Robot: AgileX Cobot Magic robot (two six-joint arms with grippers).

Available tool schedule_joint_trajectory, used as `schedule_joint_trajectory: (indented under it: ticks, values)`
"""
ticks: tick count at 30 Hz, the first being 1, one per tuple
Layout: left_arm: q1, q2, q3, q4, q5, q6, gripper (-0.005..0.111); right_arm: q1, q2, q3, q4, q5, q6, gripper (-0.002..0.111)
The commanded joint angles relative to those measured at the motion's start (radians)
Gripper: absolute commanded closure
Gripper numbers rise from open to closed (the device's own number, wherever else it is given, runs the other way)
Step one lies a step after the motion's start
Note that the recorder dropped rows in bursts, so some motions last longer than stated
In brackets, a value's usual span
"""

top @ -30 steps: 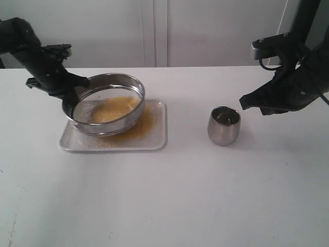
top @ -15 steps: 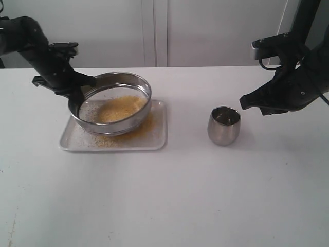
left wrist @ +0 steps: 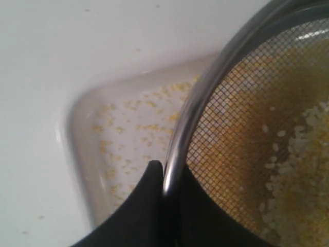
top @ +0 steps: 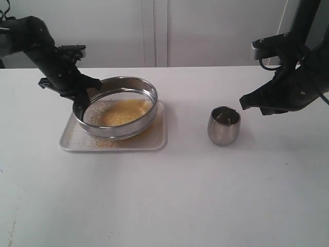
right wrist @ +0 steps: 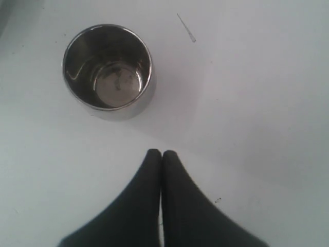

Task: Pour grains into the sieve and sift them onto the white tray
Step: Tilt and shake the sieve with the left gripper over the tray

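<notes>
The steel sieve (top: 146, 110) hangs tilted just above the white tray (top: 69, 141), and my left gripper (top: 81, 103) is shut on its left rim (left wrist: 191, 110). Golden and pale grains (top: 123, 110) lie on the mesh (left wrist: 267, 149). Fine yellow grains (left wrist: 139, 128) are scattered over the tray floor (left wrist: 97, 170) beneath. My right gripper (top: 245, 104) hovers right of the small steel cup (top: 224, 125), shut with nothing held. In the right wrist view the cup (right wrist: 108, 67) stands upright ahead of the closed right gripper (right wrist: 162, 154), only dregs inside.
The white table (top: 169, 195) stretches wide in front of tray and cup. A pale wall panel (top: 205, 31) closes the back. A dark post (top: 306, 20) rises behind the right arm.
The left gripper has carried the sieve to the right over the tray, and the grain pile shifted with it. The right arm and cup have not moved.
</notes>
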Motion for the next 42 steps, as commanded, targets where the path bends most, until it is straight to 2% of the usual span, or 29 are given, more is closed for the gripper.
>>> schedule_joint_trajectory:
  ticks: [1,3,5,8,12,14,17,19,22,24,26,27,28,30,32,33,35,36,38,41,42]
  values:
    - [0.038,-0.031,-0.005,-0.058,0.043,0.005,0.107,-0.008,-0.003,-0.005,-0.001,-0.009,0.003,0.108]
    - [0.014,-0.04,-0.005,0.004,0.069,0.104,0.107,-0.008,-0.003,-0.005,-0.001,-0.009,0.003,0.108]
    - [0.017,-0.04,-0.005,0.078,0.033,-0.012,0.107,-0.008,-0.003,-0.005,-0.001,-0.009,0.003,0.108]
    - [0.046,-0.04,-0.005,0.038,0.007,-0.122,0.107,-0.008,-0.003,-0.005,-0.001,-0.009,0.003,0.108]
    - [0.003,-0.046,-0.005,-0.06,0.037,0.15,0.107,-0.008,-0.003,-0.005,-0.001,-0.009,0.003,0.108]
    - [0.008,-0.046,-0.005,-0.028,-0.001,0.049,0.107,-0.008,-0.003,-0.005,-0.001,-0.01,0.003,0.108]
    - [0.051,-0.046,-0.005,-0.012,-0.013,-0.108,0.107,-0.008,-0.003,-0.005,-0.001,-0.01,0.003,0.108]
    - [0.056,-0.047,-0.005,-0.016,0.019,-0.058,0.107,-0.008,-0.003,-0.005,-0.001,-0.01,0.003,0.108]
    - [0.012,-0.049,-0.005,-0.052,0.078,0.087,0.107,-0.008,-0.003,-0.005,-0.001,-0.01,0.003,0.108]
    - [-0.001,-0.049,-0.005,0.008,0.081,0.112,0.107,-0.008,-0.003,-0.005,-0.001,-0.01,0.003,0.108]
    - [0.032,-0.049,-0.005,0.086,0.053,-0.039,0.107,-0.008,-0.003,-0.005,-0.001,-0.007,0.003,0.108]
    - [0.054,-0.049,-0.005,0.068,0.047,-0.111,0.107,-0.008,-0.003,-0.005,-0.001,-0.007,0.003,0.108]
    - [0.063,-0.049,-0.005,0.018,0.047,-0.105,0.107,-0.008,-0.003,-0.005,-0.001,-0.007,0.003,0.108]
    - [0.051,-0.049,-0.005,-0.136,0.08,0.093,0.107,-0.008,-0.003,-0.005,-0.001,-0.007,0.003,0.108]
    - [0.022,-0.054,-0.005,-0.154,0.115,0.249,0.107,-0.008,-0.003,-0.005,-0.001,-0.009,0.003,0.108]
    - [0.021,-0.058,-0.005,-0.082,0.103,0.242,0.107,-0.008,-0.003,-0.005,-0.001,-0.009,0.003,0.108]
    - [0.053,-0.058,-0.005,0.083,0.053,0.002,0.107,-0.008,-0.003,-0.005,-0.001,-0.009,0.003,0.108]
    - [0.073,-0.058,-0.005,0.101,0.046,-0.047,0.107,-0.008,-0.003,-0.005,-0.001,-0.009,0.003,0.108]
    - [0.084,-0.058,-0.005,0.016,0.045,-0.011,0.107,-0.008,-0.003,-0.005,-0.001,-0.009,0.003,0.108]
    - [0.025,-0.058,-0.005,-0.135,0.073,0.192,0.107,-0.008,-0.003,-0.005,-0.001,-0.009,0.003,0.108]
    - [0.009,-0.058,-0.005,-0.12,0.073,0.205,0.107,-0.008,-0.003,-0.005,-0.001,-0.009,0.003,0.108]
